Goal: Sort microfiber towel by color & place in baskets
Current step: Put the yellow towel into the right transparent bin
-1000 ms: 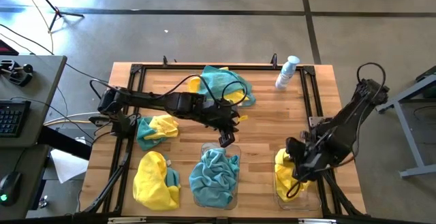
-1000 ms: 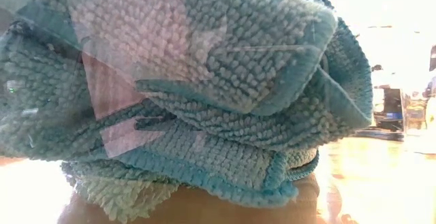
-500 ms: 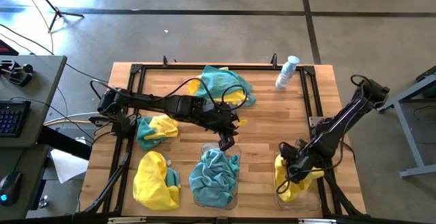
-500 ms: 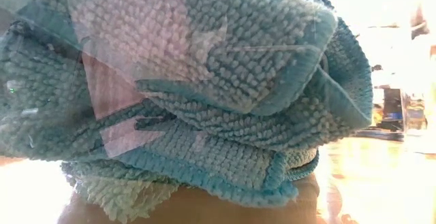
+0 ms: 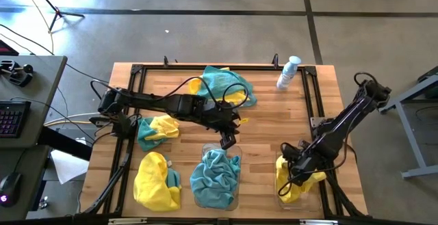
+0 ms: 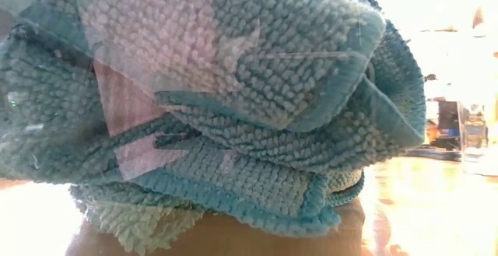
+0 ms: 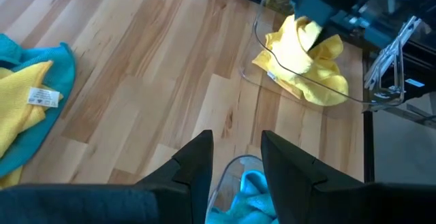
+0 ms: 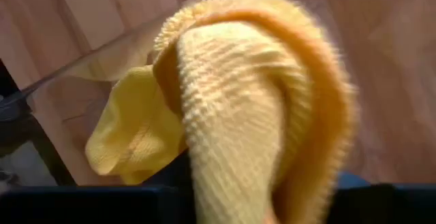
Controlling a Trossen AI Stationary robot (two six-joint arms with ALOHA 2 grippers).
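Yellow towel (image 5: 293, 182) lies in the clear basket (image 5: 309, 201) at the table's front right corner, under the right gripper (image 5: 289, 177); its fingers' spread is unclear. Left gripper (image 5: 226, 141) hovers narrowly parted, empty, above the teal-filled basket (image 5: 235, 191).

Two dark, slender jointed robot arms are showing black housings, with thin black cables looping along the left arm (image 5: 171, 104). The left gripper (image 7: 235, 157) is showing two matte black, wedge-shaped fingers.
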